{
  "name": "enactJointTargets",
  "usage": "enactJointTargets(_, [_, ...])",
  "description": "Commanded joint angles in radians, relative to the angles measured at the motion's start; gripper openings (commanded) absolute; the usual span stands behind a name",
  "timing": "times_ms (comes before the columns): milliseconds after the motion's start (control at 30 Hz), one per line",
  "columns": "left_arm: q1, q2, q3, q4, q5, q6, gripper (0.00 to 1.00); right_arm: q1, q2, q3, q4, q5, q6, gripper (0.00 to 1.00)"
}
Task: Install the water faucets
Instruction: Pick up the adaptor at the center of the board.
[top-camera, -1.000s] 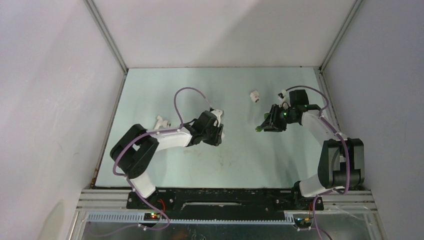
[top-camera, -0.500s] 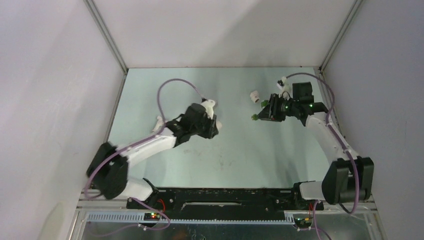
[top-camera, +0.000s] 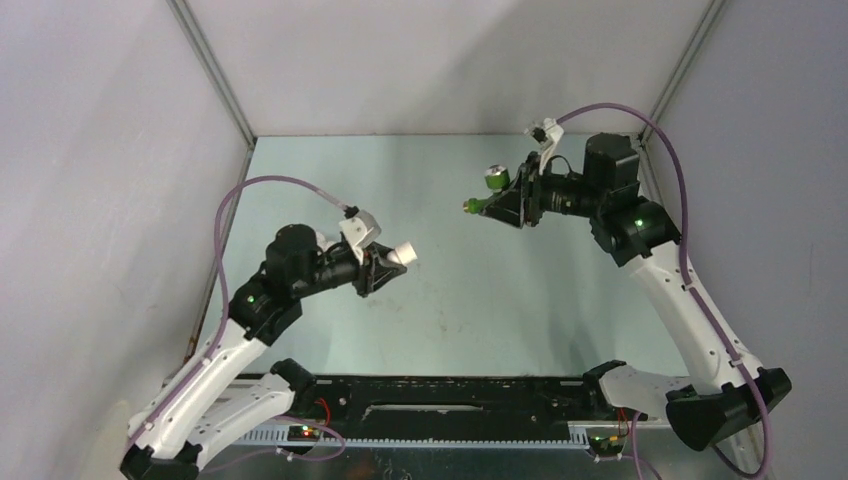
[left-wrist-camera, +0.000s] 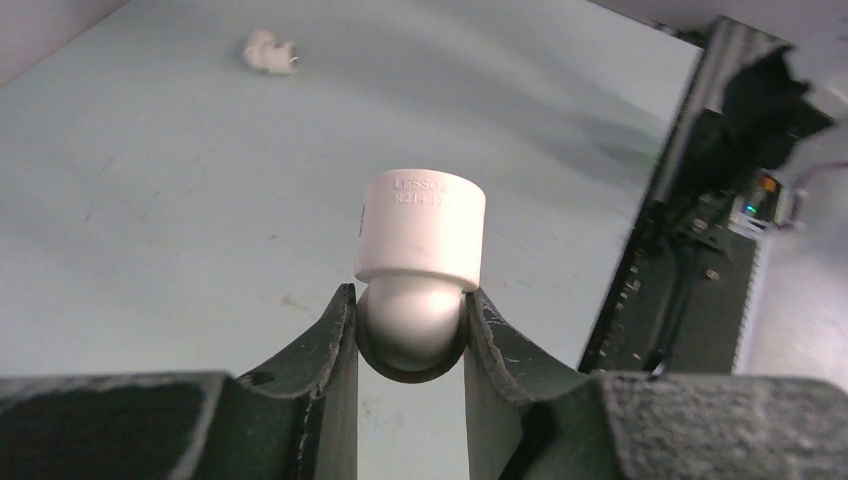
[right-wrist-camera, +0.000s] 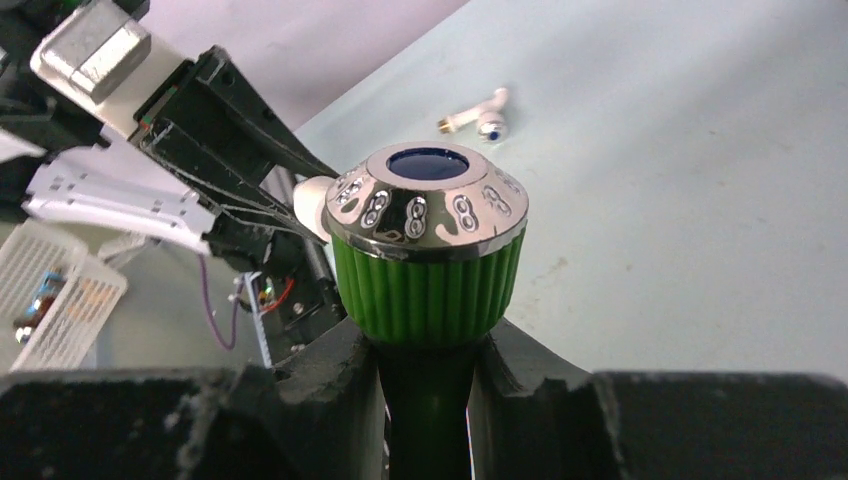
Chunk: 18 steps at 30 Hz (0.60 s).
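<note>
- Pale green counter (top-camera: 480, 300) with white walls; both arms are up off it, pincers facing each other and apart.
- Right pincer (top-camera: 503, 203) is clamped on the green faucet (top-camera: 495, 179), fingers on the body just under the knob. The faucet is in the air over the back of the counter, a little right of the middle, spout tip toward the left arm.
- Left pincer (top-camera: 386, 265) grips a white fitting (top-camera: 404, 253) by its rounded end, socket end toward the right arm.
- White faucet (right-wrist-camera: 480, 115) lies on the counter, well apart from both pincers.
- Small white part (left-wrist-camera: 268, 52) on the counter in the left wrist view is too blurred to identify.
</note>
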Motion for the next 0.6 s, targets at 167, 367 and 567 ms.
enactJointTargets(167, [0.002, -0.074, 0.074, -0.02, 0.37, 0.094, 0.0, 0.187, -0.055, 0.041, 0.111, -0.099, -0.086, 0.0])
enactJointTargets(367, [0.002, -0.088, 0.069, 0.079, 0.378, 0.034, 0.0, 0.275, -0.075, 0.04, 0.118, -0.103, -0.126, 0.0])
enactJointTargets(567, [0.002, -0.09, 0.033, 0.268, 0.391, -0.119, 0.0, 0.359, -0.098, 0.042, 0.099, -0.02, -0.157, 0.0])
